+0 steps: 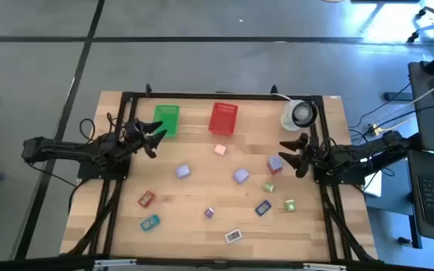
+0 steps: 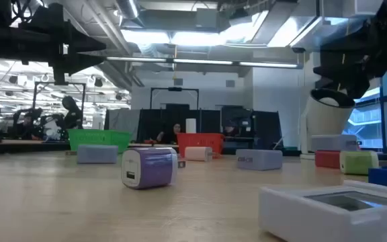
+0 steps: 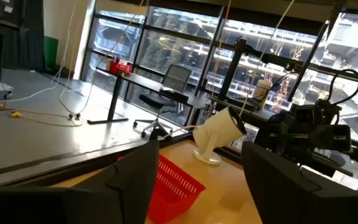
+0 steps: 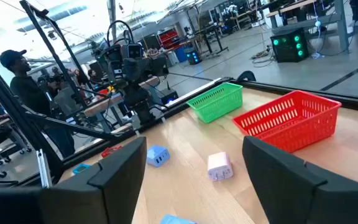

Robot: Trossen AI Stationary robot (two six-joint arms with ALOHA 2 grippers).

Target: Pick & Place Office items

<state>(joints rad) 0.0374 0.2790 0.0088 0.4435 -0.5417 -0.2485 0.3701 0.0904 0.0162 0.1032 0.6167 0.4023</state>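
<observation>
Now lower your right tool point(image 1: 295, 154), wide open, squarely over the lavender block point(image 1: 275, 165); left tool point(image 1: 151, 138) waits open.

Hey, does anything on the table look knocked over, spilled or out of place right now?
The white cup-like thing at the table's far right corner isn't tipped: in the left wrist view it stands upright on its base, with its head at an angle. The green basket and red basket sit normally, with no items inside.
</observation>
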